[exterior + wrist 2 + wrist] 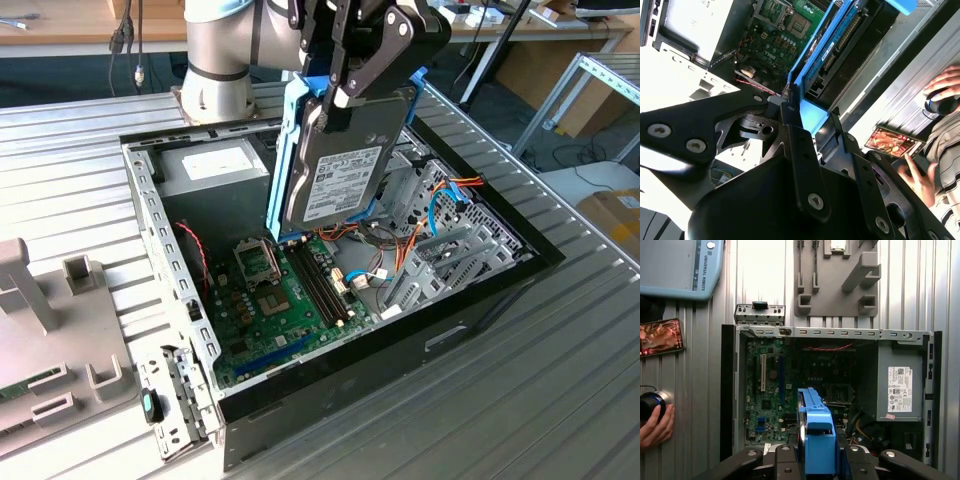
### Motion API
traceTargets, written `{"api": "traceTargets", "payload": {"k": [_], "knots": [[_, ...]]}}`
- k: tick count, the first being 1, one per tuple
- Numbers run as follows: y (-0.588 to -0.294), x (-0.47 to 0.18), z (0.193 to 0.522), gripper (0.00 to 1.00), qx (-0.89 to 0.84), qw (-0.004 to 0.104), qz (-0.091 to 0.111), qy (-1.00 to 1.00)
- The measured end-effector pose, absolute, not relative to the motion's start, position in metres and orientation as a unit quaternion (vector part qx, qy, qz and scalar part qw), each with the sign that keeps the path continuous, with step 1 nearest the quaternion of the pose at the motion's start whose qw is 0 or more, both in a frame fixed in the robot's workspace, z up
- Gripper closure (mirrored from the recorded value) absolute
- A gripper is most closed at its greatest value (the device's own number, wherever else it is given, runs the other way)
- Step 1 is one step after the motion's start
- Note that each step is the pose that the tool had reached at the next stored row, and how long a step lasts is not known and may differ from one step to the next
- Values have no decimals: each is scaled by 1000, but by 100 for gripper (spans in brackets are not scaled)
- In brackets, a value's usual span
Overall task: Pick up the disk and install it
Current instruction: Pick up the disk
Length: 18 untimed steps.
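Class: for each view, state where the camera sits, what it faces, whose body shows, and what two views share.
Exterior view: off the arm, looking down at the open computer case; arm and gripper hold the disk above it.
First wrist view: on the arm, straight down into the case; gripper, a person's hand.
Second wrist view: on the arm, along the gripper onto the disk's edge.
Shared: both wrist views show the motherboard.
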<state>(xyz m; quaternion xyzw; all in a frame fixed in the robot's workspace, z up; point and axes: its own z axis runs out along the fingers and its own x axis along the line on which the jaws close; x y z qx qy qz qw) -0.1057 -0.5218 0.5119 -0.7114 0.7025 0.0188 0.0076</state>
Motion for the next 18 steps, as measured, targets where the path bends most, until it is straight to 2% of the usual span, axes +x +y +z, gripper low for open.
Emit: {"api": "traceTargets", "payload": {"k": [18], "knots": [[-538, -106, 512, 64, -711, 8, 19, 702]]}}
